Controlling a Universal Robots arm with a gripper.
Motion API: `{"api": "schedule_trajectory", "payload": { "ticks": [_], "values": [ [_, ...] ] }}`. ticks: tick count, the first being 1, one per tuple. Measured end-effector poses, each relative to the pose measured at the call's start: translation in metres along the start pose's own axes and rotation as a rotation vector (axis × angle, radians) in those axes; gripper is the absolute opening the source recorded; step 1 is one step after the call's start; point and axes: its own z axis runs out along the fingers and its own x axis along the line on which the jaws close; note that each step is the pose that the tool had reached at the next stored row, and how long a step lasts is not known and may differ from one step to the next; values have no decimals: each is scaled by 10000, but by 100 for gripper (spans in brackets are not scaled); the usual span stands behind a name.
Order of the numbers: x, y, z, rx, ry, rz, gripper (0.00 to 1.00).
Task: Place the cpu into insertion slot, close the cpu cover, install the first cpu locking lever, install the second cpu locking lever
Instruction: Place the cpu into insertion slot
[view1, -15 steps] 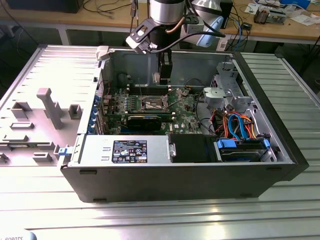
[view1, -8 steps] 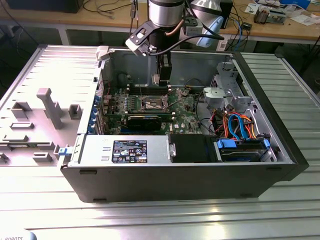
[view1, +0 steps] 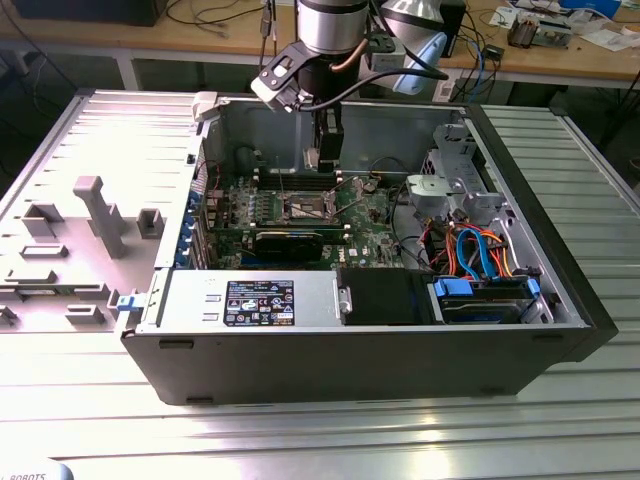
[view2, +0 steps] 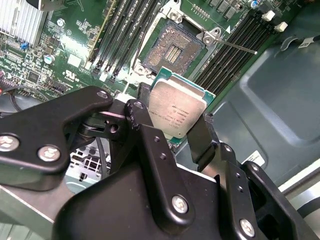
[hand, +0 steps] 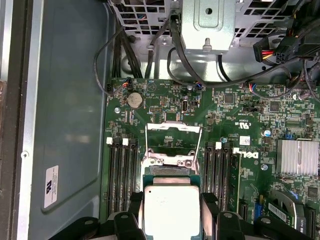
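Gripper (view2: 176, 114) jaws part closed, pinching cpu (view2: 178, 106) by two opposite edges, metal top facing both wrist cams. Cpu is held inside pc case (view1: 350, 360), over green board, near slot (view2: 172, 47) but apart from it. Slot is bare, dark centre exposed. Cover (hand: 172, 126) is swung up off slot.

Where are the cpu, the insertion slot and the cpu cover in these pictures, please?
cpu (view2: 177, 110): second wrist view, middle of its silver top.
insertion slot (view2: 172, 47): second wrist view, its dark centre.
cpu cover (hand: 172, 125): first wrist view, frame bar farthest from the cpu.
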Motion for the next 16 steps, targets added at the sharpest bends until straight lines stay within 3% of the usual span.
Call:
{"api": "schedule_trajectory", "payload": {
  "ticks": [4,8,12,16],
  "values": [
    [-1,-5,27,0,1,1,54],
    [-3,-26,127,-1,-5,35,54],
    [-6,-54,230,-14,-15,301,54],
    [-8,-61,263,-13,-17,298,54]
  ]
}}
